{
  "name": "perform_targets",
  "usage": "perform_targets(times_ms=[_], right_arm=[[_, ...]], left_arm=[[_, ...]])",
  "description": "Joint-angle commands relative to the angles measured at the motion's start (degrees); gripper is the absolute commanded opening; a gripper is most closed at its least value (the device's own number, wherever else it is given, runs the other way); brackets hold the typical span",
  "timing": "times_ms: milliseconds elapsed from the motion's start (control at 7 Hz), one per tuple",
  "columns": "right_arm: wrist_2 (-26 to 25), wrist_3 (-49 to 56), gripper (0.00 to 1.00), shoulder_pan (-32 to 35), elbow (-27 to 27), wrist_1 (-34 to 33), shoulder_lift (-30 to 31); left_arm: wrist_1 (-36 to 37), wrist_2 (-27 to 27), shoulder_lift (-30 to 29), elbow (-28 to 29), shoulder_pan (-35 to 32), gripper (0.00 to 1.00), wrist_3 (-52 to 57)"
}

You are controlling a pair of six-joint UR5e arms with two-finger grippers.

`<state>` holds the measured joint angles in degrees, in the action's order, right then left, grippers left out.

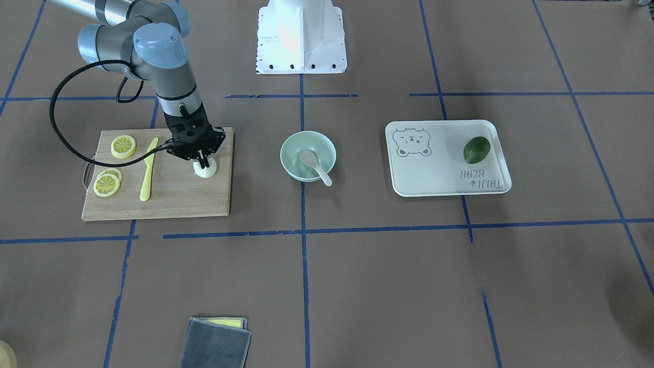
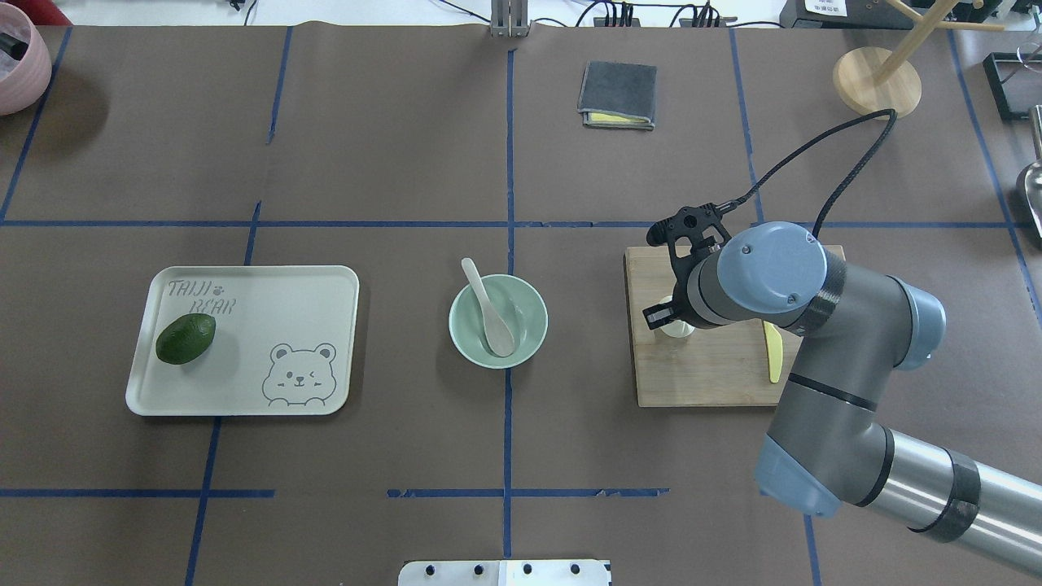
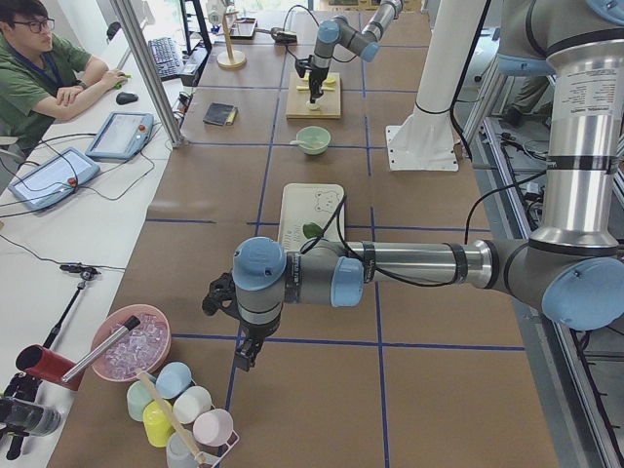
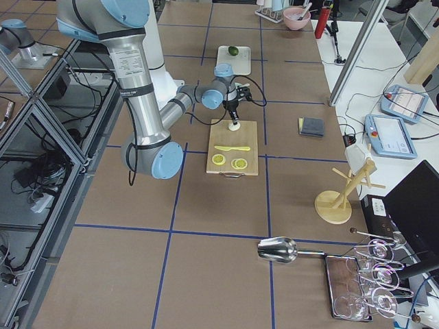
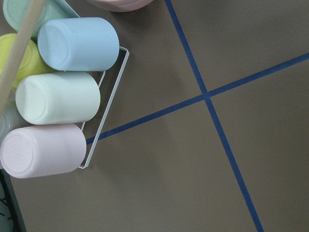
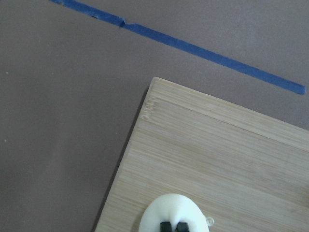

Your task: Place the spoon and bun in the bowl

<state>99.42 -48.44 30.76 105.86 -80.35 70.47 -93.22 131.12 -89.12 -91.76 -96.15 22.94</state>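
Note:
The white bun (image 1: 206, 171) sits on the wooden cutting board (image 1: 173, 204). My right gripper (image 1: 204, 164) stands straight down on it, its two fingertips close together and pinched on the bun's top; the right wrist view shows the bun (image 6: 166, 212) under the dark fingertips (image 6: 166, 226). The off-white spoon (image 1: 316, 166) lies in the mint-green bowl (image 1: 287, 148), its handle over the rim; both show in the overhead view, spoon (image 2: 489, 309) and bowl (image 2: 534, 325). My left gripper (image 3: 244, 353) shows only in the exterior left view, far from these; I cannot tell whether it is open or shut.
A yellow knife (image 1: 148, 168) and lemon slices (image 1: 123, 146) lie on the board beside the bun. A white tray (image 1: 439, 179) holds a green avocado (image 1: 476, 149). A grey cloth (image 1: 217, 343) lies near the table edge. A rack of cups (image 5: 63, 96) is below the left wrist.

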Motion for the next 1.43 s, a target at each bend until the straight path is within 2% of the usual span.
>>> perform_targets(times_ms=[0,286,429,571,857,1000,1143,1286], right_arm=[[0.24,-1.99,0.0,-0.09,2.41,-0.94,-3.38],[-0.1,-9.62,0.0,-1.31,1.12,-8.46,-14.15],[-1.67,-13.05,0.0,-2.97,-2.46,-9.72,-19.61],[-6.65,-14.56,0.0,-5.77,-7.37,-9.74,-23.76],[-11.51,-17.29,0.0,-10.09,-10.83,-9.74,-24.41],[-11.62,-17.3,0.55,-10.72,-11.63,-9.65,-24.15],[-12.58,-19.56,0.99,-11.25,-11.64,-9.21,-24.32],[-12.59,-19.59,1.0,-11.25,-11.29,-9.04,-24.24]], left_arm=[[-0.03,0.01,-0.09,0.0,0.0,1.0,0.0],[-0.03,0.01,-0.09,-0.09,0.0,1.0,0.09],[-0.03,0.01,-0.09,-0.09,0.0,1.0,0.09],[-0.03,0.1,-0.18,-0.18,0.0,1.0,0.09],[-0.12,2.2,-0.18,-0.09,0.18,1.0,0.09],[-0.12,2.3,-0.18,-0.09,0.35,1.0,0.09],[-0.12,2.3,-0.18,-0.18,0.35,1.0,0.09],[-0.64,2.3,-0.18,-0.09,0.44,1.0,0.09]])
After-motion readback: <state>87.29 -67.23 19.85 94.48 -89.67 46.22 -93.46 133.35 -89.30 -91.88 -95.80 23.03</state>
